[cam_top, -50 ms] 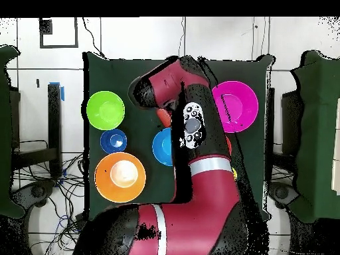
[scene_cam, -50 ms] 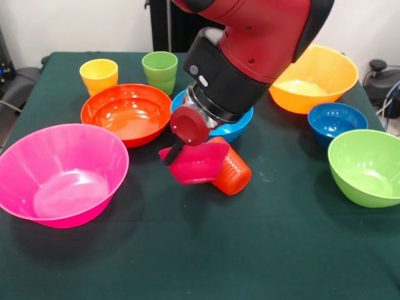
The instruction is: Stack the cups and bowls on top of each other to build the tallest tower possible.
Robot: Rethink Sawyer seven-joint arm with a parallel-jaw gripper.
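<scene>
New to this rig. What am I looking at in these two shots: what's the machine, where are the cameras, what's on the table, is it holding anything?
It is one red and black robot arm working at a table with a dark green cloth. One picture is taken across the table, facing the robot; the other looks straight down, where the arm hides much of the middle.

On the cloth: a pink bowl, red-orange bowl, blue bowl partly behind the arm, yellow-orange bowl, small dark blue bowl, lime bowl, yellow cup and green cup.

The arm's tip is down at a small magenta bowl and an orange-red cup lying on its side. Whether it grips either is hidden. Nothing is stacked yet.
</scene>
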